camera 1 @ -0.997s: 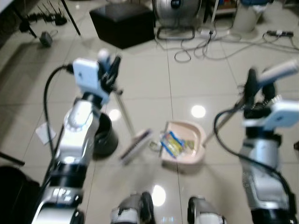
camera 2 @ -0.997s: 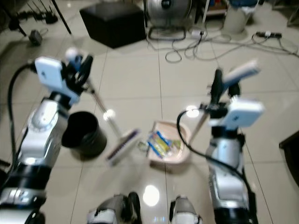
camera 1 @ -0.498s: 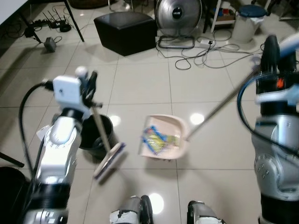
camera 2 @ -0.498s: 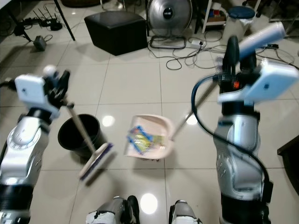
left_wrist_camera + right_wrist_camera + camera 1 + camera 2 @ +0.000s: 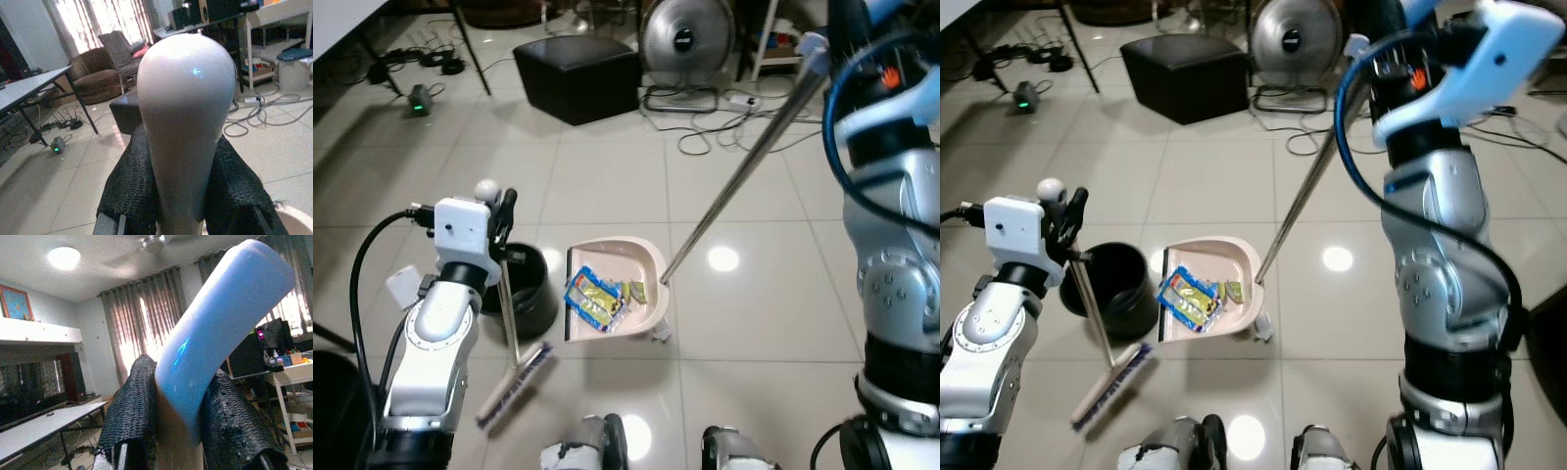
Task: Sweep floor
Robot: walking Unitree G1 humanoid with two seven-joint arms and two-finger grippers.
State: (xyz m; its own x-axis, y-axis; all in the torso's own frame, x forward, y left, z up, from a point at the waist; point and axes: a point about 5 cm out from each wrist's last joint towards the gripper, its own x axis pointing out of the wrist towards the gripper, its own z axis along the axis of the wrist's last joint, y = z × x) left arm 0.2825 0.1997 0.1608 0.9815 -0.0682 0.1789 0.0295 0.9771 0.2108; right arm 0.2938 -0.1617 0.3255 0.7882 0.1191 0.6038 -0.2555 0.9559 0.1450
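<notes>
Pink dustpan [image 5: 612, 289] — raised since before, beside the black bin [image 5: 521, 289] — right hand [image 5: 178, 416] clamps its handle, left hand [image 5: 181, 191] the broom [image 5: 512, 377].

Glossy beige tiled floor [image 5: 607, 176], black ottoman [image 5: 576, 76], fan [image 5: 686, 39], tangled cables [image 5: 724, 122].

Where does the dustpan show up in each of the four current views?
Left eye view: dustpan held above the floor at centre, litter inside.
Right eye view: dustpan left of centre, low.
Left wrist view: a pale rim at the lower corner may be it; cannot tell.
Right wrist view: just its blue handle grip between the fingers.
Shared landmark: the black bucket beside the pan.
</notes>
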